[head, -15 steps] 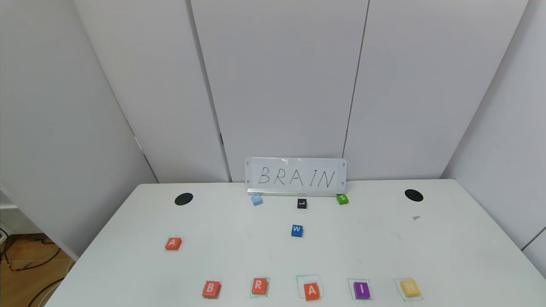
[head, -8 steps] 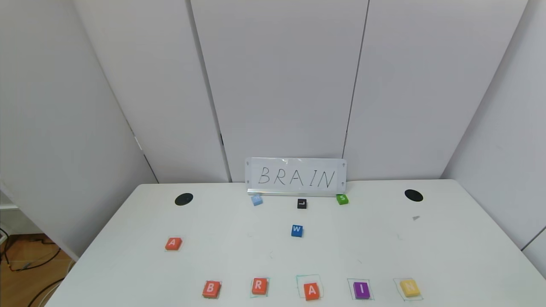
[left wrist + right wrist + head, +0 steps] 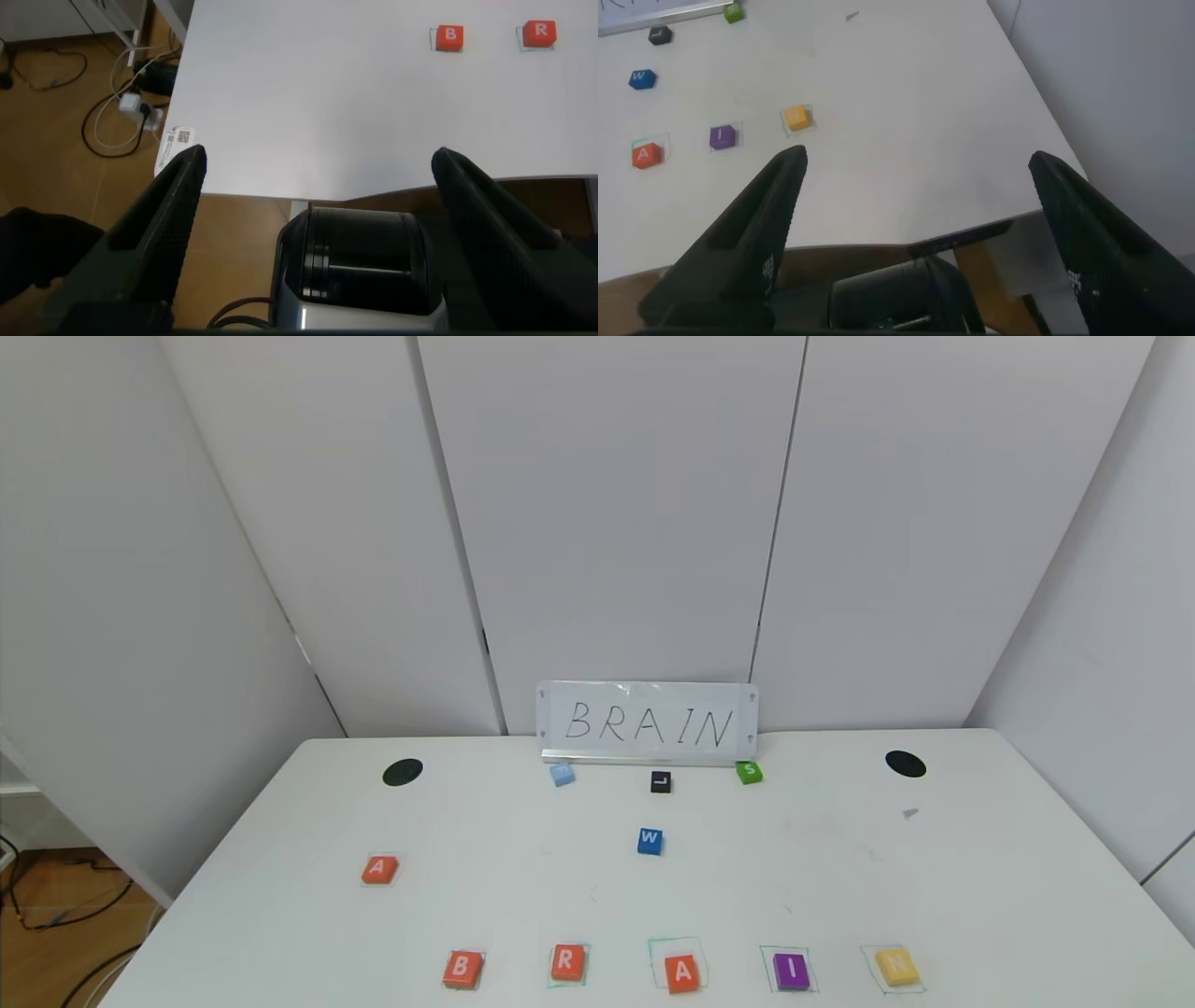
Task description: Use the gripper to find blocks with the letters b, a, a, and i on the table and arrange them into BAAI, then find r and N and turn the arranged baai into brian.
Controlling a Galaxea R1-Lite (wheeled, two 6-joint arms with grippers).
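Observation:
Along the front of the white table (image 3: 980,896) lies a row of blocks: orange-red B (image 3: 462,969), orange-red R (image 3: 568,962), orange-red A (image 3: 682,973), purple I (image 3: 792,970) and yellow N (image 3: 896,967). A second orange-red A (image 3: 378,869) lies apart at the left. Neither gripper shows in the head view. My left gripper (image 3: 318,177) is open and empty, off the table's near left edge; B (image 3: 449,36) and R (image 3: 538,33) lie far off. My right gripper (image 3: 915,177) is open and empty, off the near right corner; N (image 3: 796,117), I (image 3: 723,136) and A (image 3: 646,154) lie far off.
A sign reading BRAIN (image 3: 648,723) stands at the table's back edge. Before it lie a light blue block (image 3: 561,774), a black L block (image 3: 661,781) and a green S block (image 3: 749,771). A blue W block (image 3: 650,841) lies mid-table. Two black holes (image 3: 402,771) (image 3: 906,763) flank the back.

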